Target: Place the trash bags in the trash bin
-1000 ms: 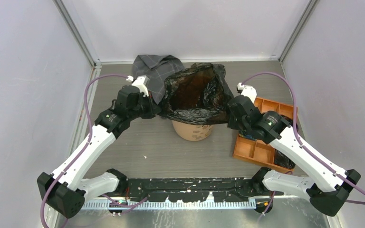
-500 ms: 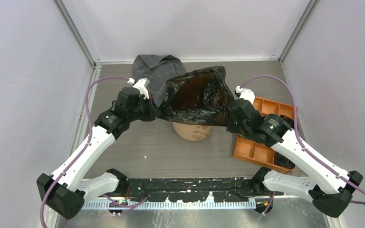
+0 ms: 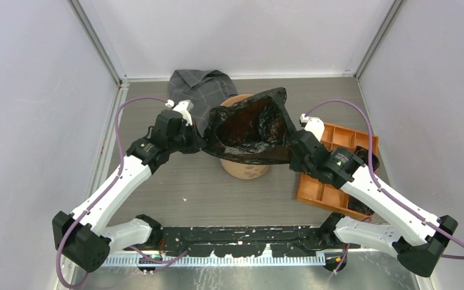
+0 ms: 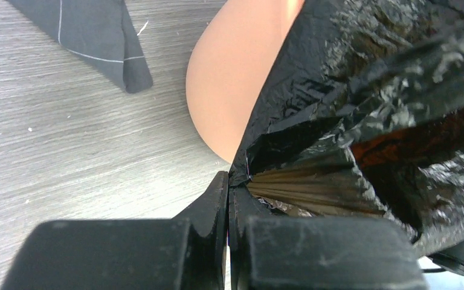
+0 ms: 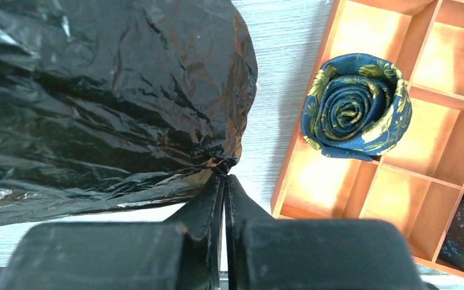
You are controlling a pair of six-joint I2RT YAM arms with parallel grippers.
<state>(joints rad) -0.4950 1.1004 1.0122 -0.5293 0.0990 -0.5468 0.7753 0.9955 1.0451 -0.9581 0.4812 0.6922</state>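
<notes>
The trash bag [image 3: 251,130] hangs stretched left to right between the left gripper [image 3: 199,142] and the right gripper [image 3: 291,154], each clamped on an opposite edge of its mouth; the trash bin [image 3: 245,169] stands just beneath, its far rim uncovered, so the mouth sits slightly nearward of it.

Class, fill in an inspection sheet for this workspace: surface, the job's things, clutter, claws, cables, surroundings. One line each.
Surface: grey wood-grain table with a few white specks.
Job's things: black bag stretched open over the orange bin; the bin's far-left rim shows bare.
Clutter: grey checked cloth behind the bin; orange tray at right holding rolled floral fabric.
Claws: left claw shut on the bag's edge; right claw shut on the opposite edge.
Cables: purple cables loop from both arms, apart from the bag.
Surroundings: plain pale walls on three sides; a scuffed black beam and white toothed rail on the near side.
</notes>
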